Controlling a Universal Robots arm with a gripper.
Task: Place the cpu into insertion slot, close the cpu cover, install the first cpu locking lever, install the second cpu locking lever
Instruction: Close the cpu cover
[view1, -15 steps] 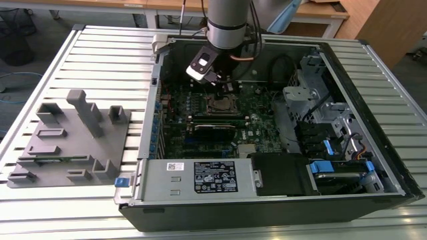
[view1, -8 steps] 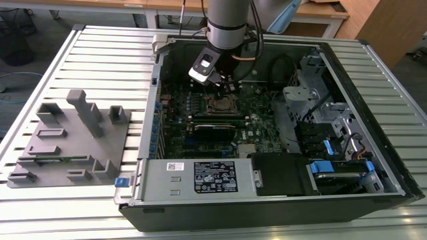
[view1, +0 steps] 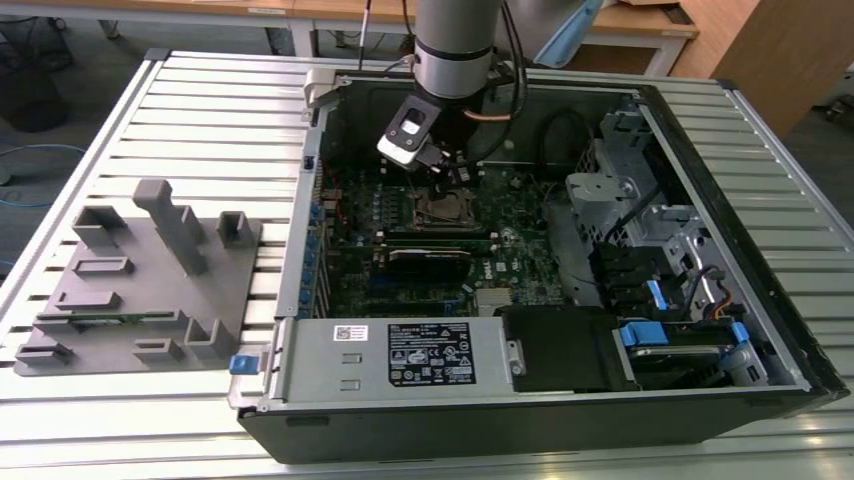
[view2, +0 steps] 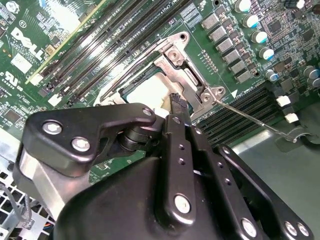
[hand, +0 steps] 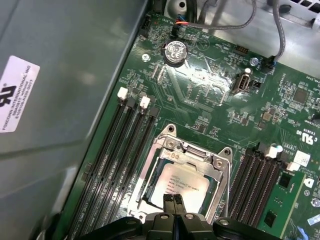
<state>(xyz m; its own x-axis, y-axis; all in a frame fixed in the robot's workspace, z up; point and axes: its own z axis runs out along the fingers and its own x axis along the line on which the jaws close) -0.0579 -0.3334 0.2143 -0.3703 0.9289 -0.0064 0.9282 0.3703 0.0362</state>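
Within the insertion slot (hand: 150, 190), cpu (hand: 182, 184) flat, top-up

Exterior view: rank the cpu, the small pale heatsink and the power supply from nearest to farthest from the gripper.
1. The cpu, seated in the insertion slot just below the gripper.
2. The small pale heatsink, farther down the green motherboard.
3. The power supply, past the board toward the view's bottom.
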